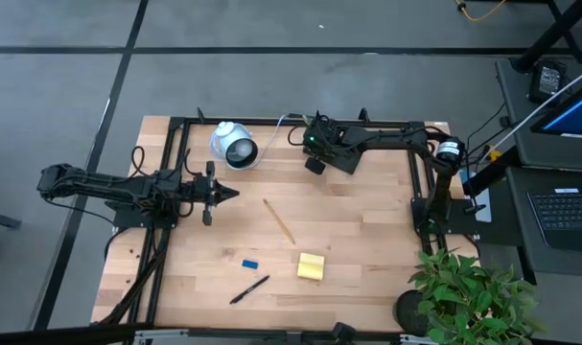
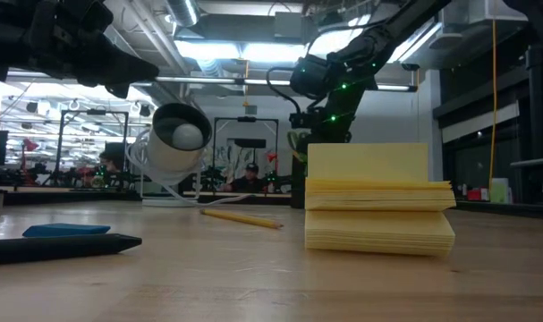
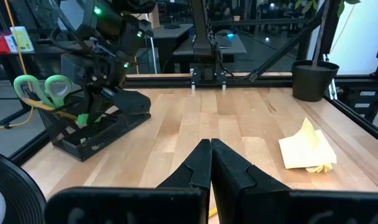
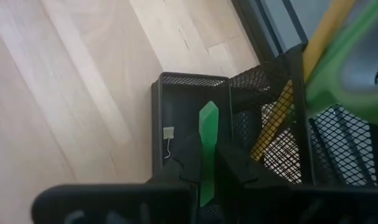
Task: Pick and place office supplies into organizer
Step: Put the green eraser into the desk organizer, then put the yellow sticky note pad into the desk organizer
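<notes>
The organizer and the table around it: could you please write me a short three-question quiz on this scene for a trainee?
1. True or false: the green-handled scissors already stand in the organizer.
2. The right claw, above the organizer, is shut on: A) a black pen; B) a green-tipped item; C) a blue eraser.
3. Fill in: the sticky-note pad lying loose on the table is ____ in colour.

Key: 1 true; 2 B; 3 yellow.
</notes>
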Tool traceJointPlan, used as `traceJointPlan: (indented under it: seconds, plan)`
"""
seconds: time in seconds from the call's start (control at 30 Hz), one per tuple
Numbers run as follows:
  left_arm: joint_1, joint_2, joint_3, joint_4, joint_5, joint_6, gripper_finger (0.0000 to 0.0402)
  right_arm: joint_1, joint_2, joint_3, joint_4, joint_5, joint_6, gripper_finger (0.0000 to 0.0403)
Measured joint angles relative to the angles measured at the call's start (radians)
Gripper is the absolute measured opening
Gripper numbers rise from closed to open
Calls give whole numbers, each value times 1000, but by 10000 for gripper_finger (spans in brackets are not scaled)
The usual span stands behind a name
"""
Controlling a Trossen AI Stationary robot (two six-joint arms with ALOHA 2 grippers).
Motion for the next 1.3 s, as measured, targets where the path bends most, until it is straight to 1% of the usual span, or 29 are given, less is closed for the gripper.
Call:
traceJointPlan:
  seconds: [0.1,0.27,0.37,0.57,1.13,1.3]
  plan:
    - [0,0,0,0,0,0,2,-1,0,0,0,2,23,26]
    - [0,0,0,0,0,-13,2,-7,0,0,0,72,35,67]
    - [0,0,0,0,0,-16,2,-8,0,0,-2,76,34,77]
    - [0,0,0,0,0,-16,2,-6,0,0,-5,16,31,81]
    - [0,0,0,0,0,-35,2,-7,0,0,-7,14,33,84]
    - [0,0,0,0,0,-35,2,7,0,49,-58,13,33,84]
